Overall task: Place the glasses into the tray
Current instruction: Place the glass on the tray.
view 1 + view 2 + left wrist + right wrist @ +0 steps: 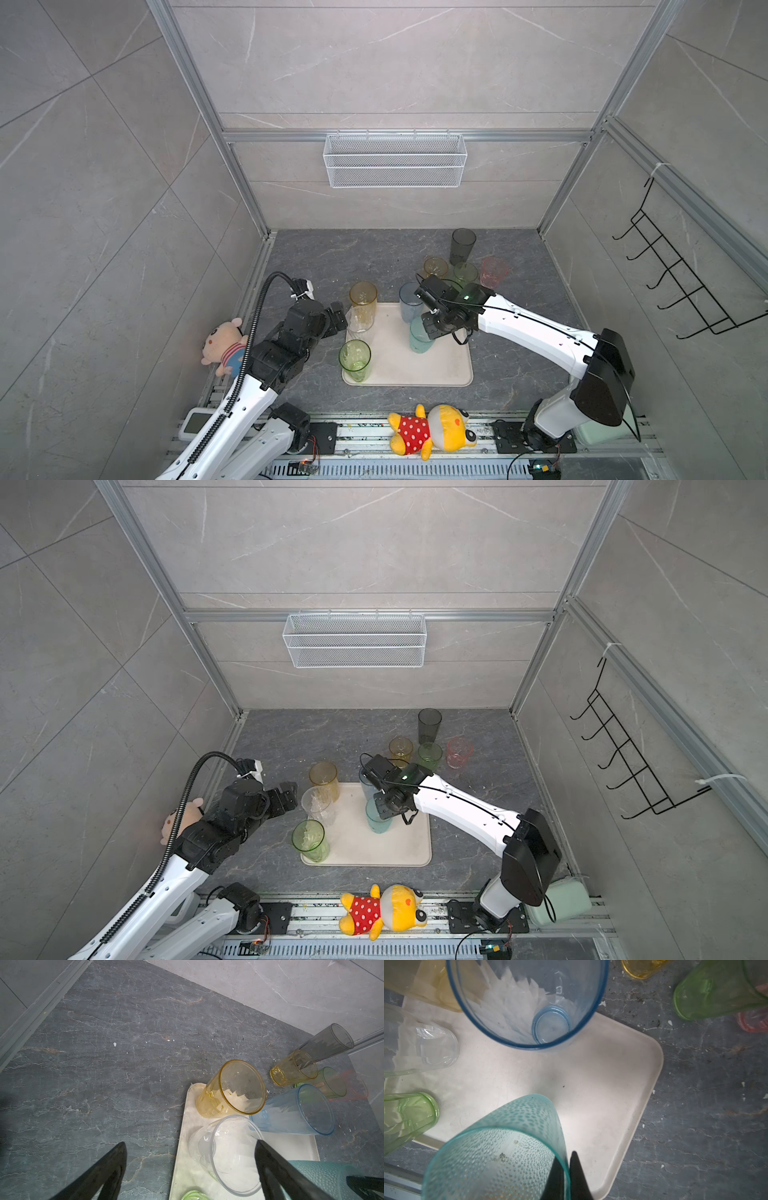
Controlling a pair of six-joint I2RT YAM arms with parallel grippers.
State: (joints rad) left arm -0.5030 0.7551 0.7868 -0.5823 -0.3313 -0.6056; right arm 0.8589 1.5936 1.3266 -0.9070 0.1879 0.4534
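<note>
**Seating the teal tumbler on the tray**

The right gripper (566, 1159) pinches the teal tumbler (508, 1126) by its rim wall, one finger inside and one outside, above the bare middle of the tray (612, 1084). Whether the base touches, I cannot tell. Lower it straight and release only once it is seated; the pale blue tumbler (529, 1001) stands just ahead of the fingers. The teal one is translucent and dimpled all over, flaring toward the rim. The left gripper (191, 1145) gapes wide and empty, with the clear glass (228, 1157) just before it.
</note>
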